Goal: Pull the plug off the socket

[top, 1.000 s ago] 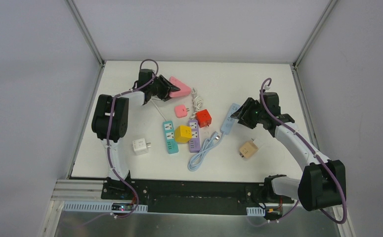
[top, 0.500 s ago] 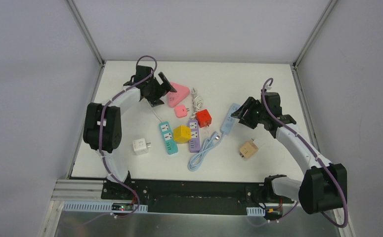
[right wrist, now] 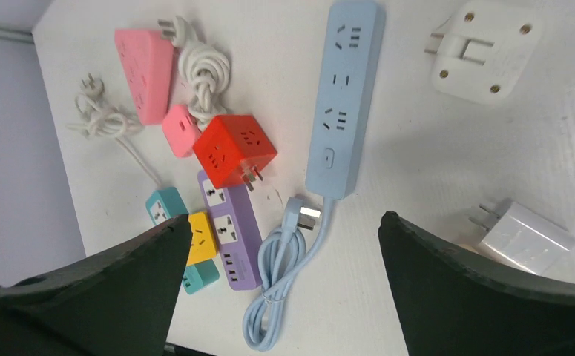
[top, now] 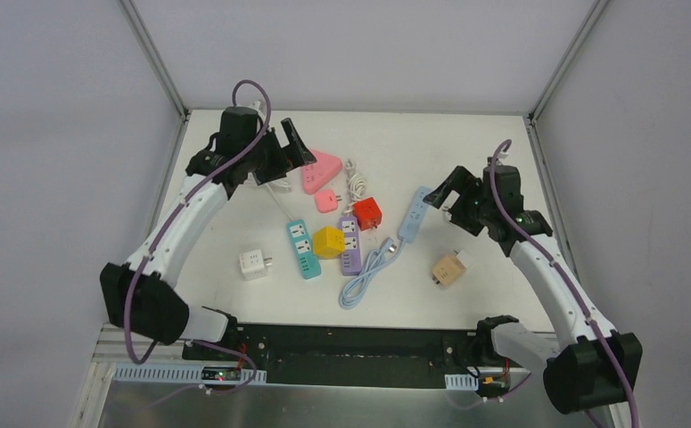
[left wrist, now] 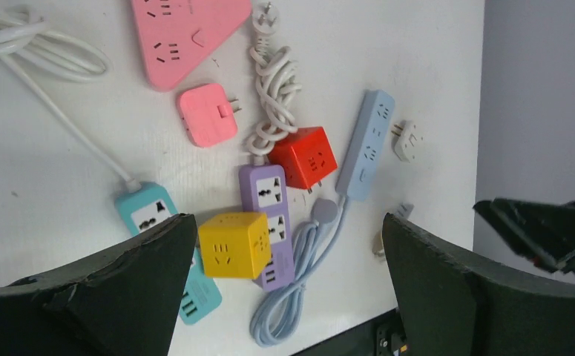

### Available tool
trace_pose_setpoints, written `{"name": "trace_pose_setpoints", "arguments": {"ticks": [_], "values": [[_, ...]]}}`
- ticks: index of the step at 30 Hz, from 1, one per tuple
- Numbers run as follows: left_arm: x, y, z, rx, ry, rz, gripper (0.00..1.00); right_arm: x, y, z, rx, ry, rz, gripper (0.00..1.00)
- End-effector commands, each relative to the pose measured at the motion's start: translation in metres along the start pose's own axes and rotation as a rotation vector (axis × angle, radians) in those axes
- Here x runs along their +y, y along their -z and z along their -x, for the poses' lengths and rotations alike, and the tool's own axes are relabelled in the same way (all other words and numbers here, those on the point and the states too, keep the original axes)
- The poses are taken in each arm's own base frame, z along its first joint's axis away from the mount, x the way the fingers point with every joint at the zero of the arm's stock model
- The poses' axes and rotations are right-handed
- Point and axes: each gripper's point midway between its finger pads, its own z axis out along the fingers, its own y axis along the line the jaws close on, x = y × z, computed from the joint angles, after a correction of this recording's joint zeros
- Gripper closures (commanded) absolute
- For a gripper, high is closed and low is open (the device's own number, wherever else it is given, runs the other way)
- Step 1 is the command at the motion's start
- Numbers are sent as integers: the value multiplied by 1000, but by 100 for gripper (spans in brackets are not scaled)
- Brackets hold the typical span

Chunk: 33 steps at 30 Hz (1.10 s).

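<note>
The pink triangular socket (top: pixel 321 167) (left wrist: pixel 180 33) lies at the back left, with a pink plug (top: pixel 326 200) (left wrist: pixel 206 113) loose just in front of it. My left gripper (top: pixel 290 165) (left wrist: pixel 288 222) hovers open above them, holding nothing. The light blue socket strip (top: pixel 412 215) (right wrist: pixel 343 96) lies right of centre, and a white plug (right wrist: pixel 484 52) lies loose beside its far end. My right gripper (top: pixel 444 203) (right wrist: pixel 284 221) hangs open above that end, empty. A yellow cube (top: pixel 328 241) sits between the teal strip (top: pixel 303 248) and the purple strip (top: pixel 350 245).
A red cube (top: pixel 367 213) lies at the purple strip's far end. White cords (top: pixel 353 178) coil near the pink socket. The blue strip's cable (top: pixel 368 272) is bundled at front centre. A white charger (top: pixel 254 264) sits front left, a beige one (top: pixel 448 268) front right.
Both grippers have opened and risen. The left let go of the pink socket and its arm swung out to the left.
</note>
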Motion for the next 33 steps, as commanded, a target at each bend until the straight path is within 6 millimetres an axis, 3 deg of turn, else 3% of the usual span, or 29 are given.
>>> {"name": "trace_pose_setpoints", "arguments": {"ticks": [1, 4, 9, 14, 19, 25, 33], "values": [[12, 68, -15, -45, -112, 73, 1, -2, 51, 40, -194, 30, -83, 0], [28, 112, -27, -97, -150, 117, 1, -7, 85, 54, -296, 36, -126, 0], [71, 186, -41, -258, -180, 254, 1, -20, 147, 73, -490, 34, -184, 0], [94, 231, -65, -436, -178, 204, 1, -25, 191, 77, -634, -16, -144, 0], [128, 270, -81, -534, -151, 298, 0, -33, 228, 82, -767, -87, -123, 0], [128, 287, -87, -560, -176, 277, 0, -21, 257, 84, -831, -122, -25, 0], [119, 282, -85, -535, -189, 244, 0, -24, 266, 84, -855, -137, -23, 0]]}}
